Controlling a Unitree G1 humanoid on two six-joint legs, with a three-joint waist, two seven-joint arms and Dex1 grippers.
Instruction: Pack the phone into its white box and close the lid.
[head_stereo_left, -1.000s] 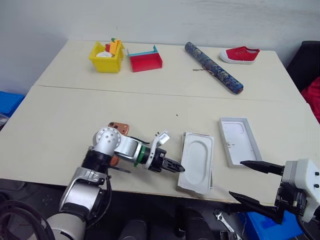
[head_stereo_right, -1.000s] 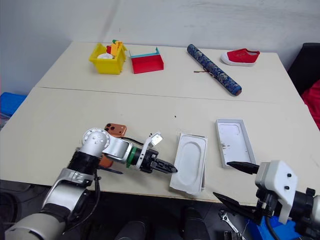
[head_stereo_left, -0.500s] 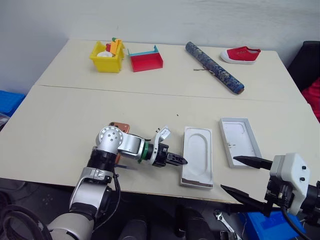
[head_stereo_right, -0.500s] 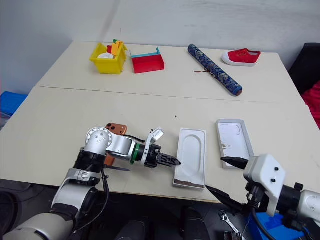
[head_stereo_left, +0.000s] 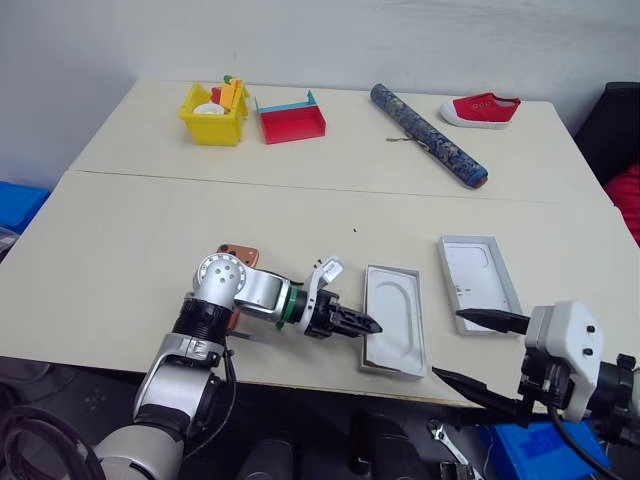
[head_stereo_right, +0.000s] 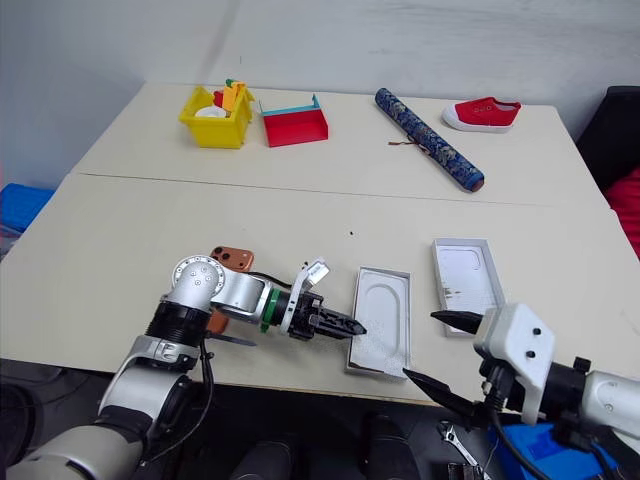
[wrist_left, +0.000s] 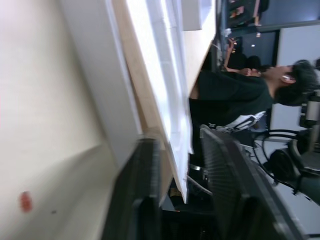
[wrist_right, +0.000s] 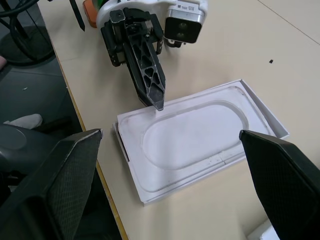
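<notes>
I'm reading the white box (wrist_right: 270, 120) as thin, light card: stiff enough to pinch by a wall, but likely to skate on the smooth desk (head_stereo_left: 120, 230) if nudged. It lies at the near edge with a flat white insert (head_stereo_left: 395, 325) lying in it, slightly tilted. My left end effector (head_stereo_left: 366, 326) is partly open, its fingers straddling the insert's left long rim without clamping it. The phone (head_stereo_left: 238, 254) lies behind my left forearm; it looks rigid, heavier and slick, so I'd grip it across its long edges. The lid (head_stereo_left: 480, 285) lies beside the box. My right end effector (head_stereo_left: 478, 350) hovers empty, spread wide.
</notes>
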